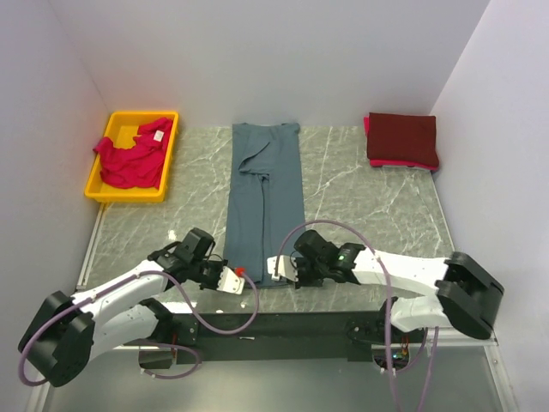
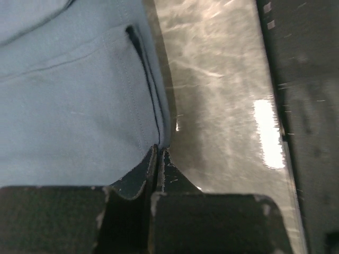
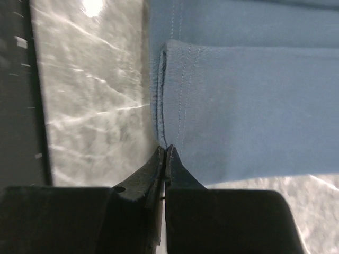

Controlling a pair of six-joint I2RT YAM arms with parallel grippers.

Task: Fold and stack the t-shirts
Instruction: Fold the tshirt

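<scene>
"Slate-blue cloth, mid-table: what's your hold?"

"My blue-grey shirt lies in a long strip, its near end at the arms. The left gripper and right gripper each have their jaws together, pinching a near hem corner. I'd lift both evenly and carry them far, keeping the edges square."

"Surroundings?"

"A glossy grey marble table and white walls. The red shirt sits in the yellow bin far left, and the maroon shirt is folded far right."
</scene>
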